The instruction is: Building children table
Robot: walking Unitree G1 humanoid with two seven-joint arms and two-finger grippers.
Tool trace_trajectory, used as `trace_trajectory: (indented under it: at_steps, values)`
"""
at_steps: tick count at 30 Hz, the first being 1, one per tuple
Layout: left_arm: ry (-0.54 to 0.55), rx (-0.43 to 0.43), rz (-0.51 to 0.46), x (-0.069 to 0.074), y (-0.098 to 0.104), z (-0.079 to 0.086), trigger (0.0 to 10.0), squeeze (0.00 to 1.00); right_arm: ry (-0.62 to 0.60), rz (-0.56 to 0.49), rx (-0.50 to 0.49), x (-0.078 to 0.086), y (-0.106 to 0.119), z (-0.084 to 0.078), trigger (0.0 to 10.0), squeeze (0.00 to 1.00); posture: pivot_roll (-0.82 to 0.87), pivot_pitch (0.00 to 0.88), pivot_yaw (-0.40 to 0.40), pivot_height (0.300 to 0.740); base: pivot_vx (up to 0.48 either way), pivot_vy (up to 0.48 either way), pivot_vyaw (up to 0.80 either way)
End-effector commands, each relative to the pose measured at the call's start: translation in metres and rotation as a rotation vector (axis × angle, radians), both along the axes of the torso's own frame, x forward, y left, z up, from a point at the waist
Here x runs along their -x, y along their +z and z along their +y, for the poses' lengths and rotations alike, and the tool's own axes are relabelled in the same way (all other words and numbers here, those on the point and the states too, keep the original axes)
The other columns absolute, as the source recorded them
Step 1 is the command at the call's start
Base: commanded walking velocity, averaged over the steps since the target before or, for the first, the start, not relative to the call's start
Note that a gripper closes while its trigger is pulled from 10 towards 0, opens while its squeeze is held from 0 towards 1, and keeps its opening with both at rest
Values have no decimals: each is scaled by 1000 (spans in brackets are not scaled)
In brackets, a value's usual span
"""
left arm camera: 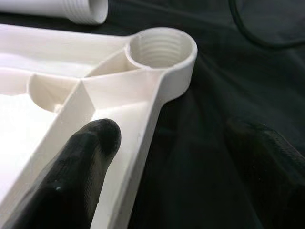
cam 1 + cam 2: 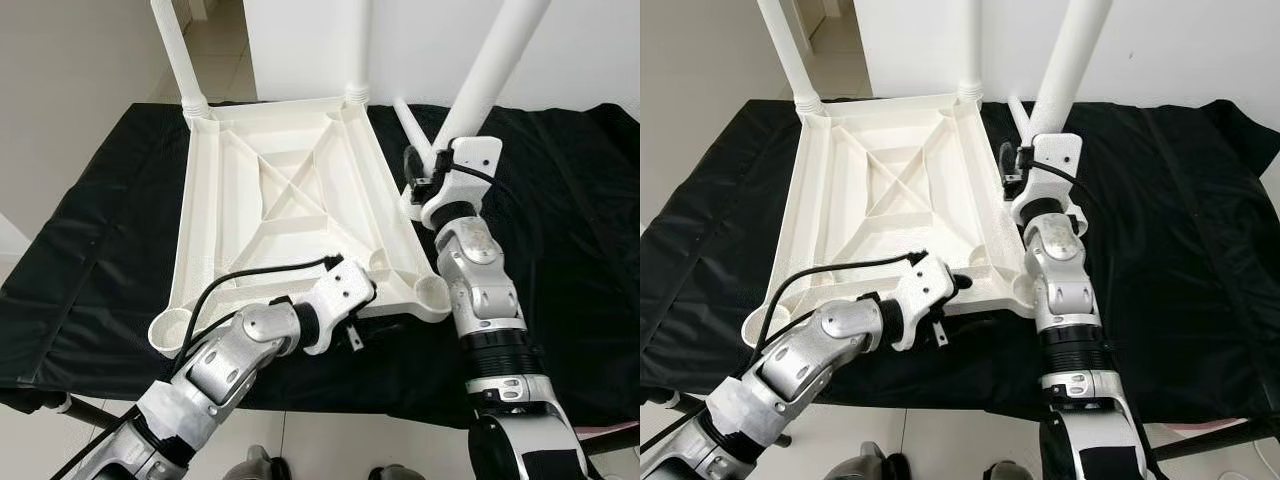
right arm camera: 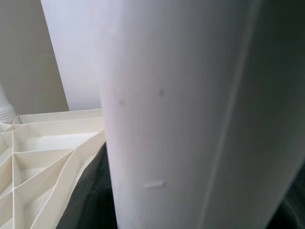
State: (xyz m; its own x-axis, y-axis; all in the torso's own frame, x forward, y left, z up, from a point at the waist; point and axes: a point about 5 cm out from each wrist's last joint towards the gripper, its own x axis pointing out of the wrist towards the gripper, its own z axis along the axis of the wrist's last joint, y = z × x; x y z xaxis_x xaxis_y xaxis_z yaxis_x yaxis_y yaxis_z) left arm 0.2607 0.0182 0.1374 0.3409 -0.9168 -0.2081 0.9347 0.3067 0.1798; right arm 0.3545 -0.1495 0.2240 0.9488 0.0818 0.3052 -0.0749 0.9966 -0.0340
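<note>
We see the white plastic tabletop [image 2: 290, 200] lying upside down on a black cloth [image 2: 570, 230] that covers the work surface, its ribbed underside facing up. It has a round threaded socket at each corner. The two far sockets each hold a white leg: the far-left leg [image 2: 172, 45] and the far-right leg [image 2: 356, 45] both stand upright in them. The near-right socket [image 2: 432, 292] is hollow, with its inner thread plain in the left wrist view [image 1: 159, 47], and the near-left socket [image 2: 168, 333] is hollow too.

A fourth leg [image 2: 412, 128] lies on the cloth just beside the tabletop's right edge, its threaded end pointing toward us.

Our right gripper [image 2: 432, 170] sits just off the tabletop's right edge and holds a third leg [image 2: 495, 65], which rises tilted up and to the right; the right wrist view looks close along this leg [image 3: 190, 114]. The fingers themselves show in part on either side of the leg.

Our left gripper [image 2: 378, 268] is at the tabletop's near edge, near the hollow near-right socket. One black finger [image 1: 76, 167] rests inside the frame against the rim wall, the other finger [image 1: 267, 157] lies outside over the cloth, so the jaws stand fairly wide, straddling the rim.
</note>
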Motion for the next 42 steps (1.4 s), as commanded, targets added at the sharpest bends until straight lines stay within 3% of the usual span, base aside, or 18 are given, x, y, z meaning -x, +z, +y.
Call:
trace_trajectory:
  at_steps: [1, 10, 24, 37, 42]
  values:
    - [-32, -34, -16, 0, -3, -2, 10000, 0, 7, -26, 7, 1, 5, 3, 10000, 0, -94, 51, 69, 740, 0, 0, 0]
    - [75, -91, -51, -22, -9, -6, 10000, 0, 19, -42, 18, -1, 11, 5, 10000, 0, -101, 35, 56, 740, 0, 0, 0]
    - [311, -32, -65, -64, 9, -10, 10000, 0, 31, -33, 23, 2, 11, 6, 10000, 0, -117, 34, 56, 740, 0, 0, 0]
    - [337, -37, -80, -71, 11, -16, 10000, 0, 7, 17, 60, 10, -4, 3, 10000, 0, -134, 49, 73, 740, 0, 0, 0]
    - [294, 30, -63, -69, 19, -19, 10000, 0, 14, 41, 73, 16, -11, 2, 10000, 0, -133, 55, 71, 740, 0, 0, 0]
